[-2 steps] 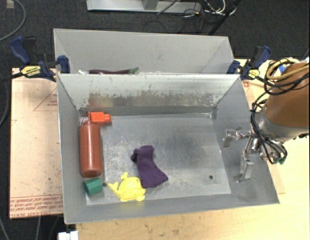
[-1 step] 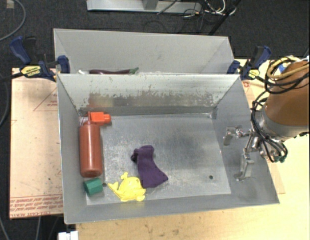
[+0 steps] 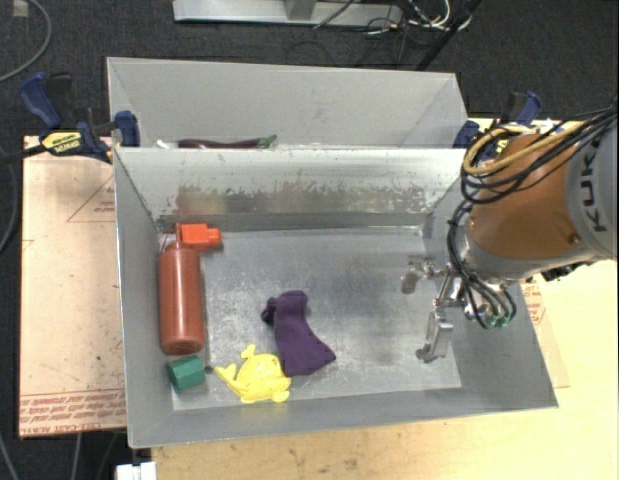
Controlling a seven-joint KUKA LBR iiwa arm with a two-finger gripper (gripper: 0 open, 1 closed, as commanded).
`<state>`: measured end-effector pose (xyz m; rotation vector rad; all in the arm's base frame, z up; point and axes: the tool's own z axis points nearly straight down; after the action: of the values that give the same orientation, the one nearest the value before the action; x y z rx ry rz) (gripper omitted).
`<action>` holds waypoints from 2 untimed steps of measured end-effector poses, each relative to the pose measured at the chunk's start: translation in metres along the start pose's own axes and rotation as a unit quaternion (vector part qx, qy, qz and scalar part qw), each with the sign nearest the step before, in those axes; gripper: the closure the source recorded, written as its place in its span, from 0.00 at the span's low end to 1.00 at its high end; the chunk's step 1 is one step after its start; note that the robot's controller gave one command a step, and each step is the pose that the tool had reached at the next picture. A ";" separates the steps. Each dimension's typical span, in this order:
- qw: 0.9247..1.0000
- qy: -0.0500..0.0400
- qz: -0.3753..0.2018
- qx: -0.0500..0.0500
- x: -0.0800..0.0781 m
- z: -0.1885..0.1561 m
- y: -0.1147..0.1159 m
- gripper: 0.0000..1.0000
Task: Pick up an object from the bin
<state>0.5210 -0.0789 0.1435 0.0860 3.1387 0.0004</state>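
Gripper (image 3: 426, 308): spread wide, empty; over bare bin (image 3: 369, 268) floor, well right of the cloth (image 3: 297, 333)
Cloth: purple, crumpled, nearest the gripper; we judge it soft, light, limp; pinch its raised upper fold
Toy (image 3: 254, 376): yellow, just beside the cloth's lower left; probably light, lumpy
Bottle (image 3: 182, 298): brown, orange-capped, well left of the cloth; we expect stiff, round, slippery; grip across the body
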 end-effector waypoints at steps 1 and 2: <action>0.999 0.001 -0.048 -0.002 -0.014 0.032 0.027 0.00; 0.996 -0.001 -0.092 0.000 -0.031 0.047 0.046 0.00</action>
<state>0.5547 -0.0347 0.0969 -0.2038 3.1323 -0.0003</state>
